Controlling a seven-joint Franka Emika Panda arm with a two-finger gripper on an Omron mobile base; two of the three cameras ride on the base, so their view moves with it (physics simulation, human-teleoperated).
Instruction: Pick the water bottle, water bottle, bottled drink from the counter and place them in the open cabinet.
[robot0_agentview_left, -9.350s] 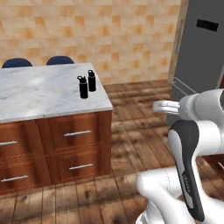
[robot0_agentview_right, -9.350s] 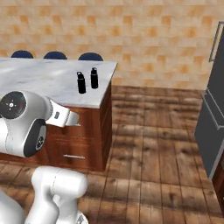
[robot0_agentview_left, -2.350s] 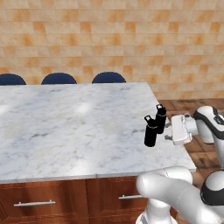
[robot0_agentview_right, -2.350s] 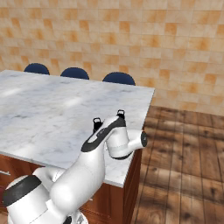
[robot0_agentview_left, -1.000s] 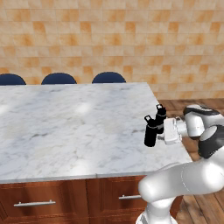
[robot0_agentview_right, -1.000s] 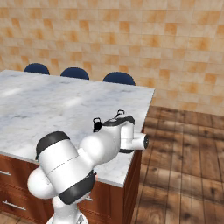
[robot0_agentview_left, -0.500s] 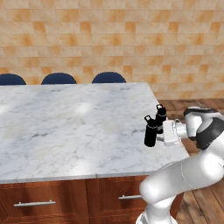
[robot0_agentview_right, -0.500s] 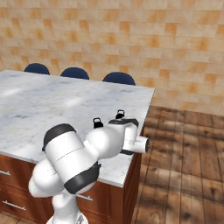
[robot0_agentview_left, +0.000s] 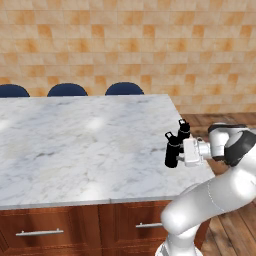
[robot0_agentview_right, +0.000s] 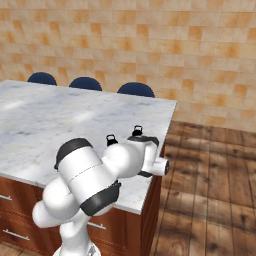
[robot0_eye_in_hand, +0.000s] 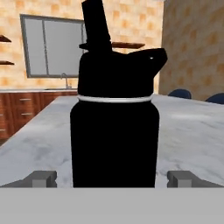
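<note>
Two black water bottles stand close together near the right end of the marble counter, the nearer water bottle in front of the farther one. My gripper reaches in level from the right and is open. In the hand view a water bottle stands between the fingertips, one on each side and apart from it. From the right base view my arm covers most of both; the caps poke up above it. The bottled drink and the cabinet are out of view.
Three blue chair backs line the counter's far side under a tiled wall. Wooden drawers with bar handles sit below the slab. Wood floor lies right of the counter edge. The hand view shows a window over a distant counter.
My hand has slid a little left toward the nearer water bottle, bringing the fingers alongside it. The bottles have not moved and the jaws have stayed open.
</note>
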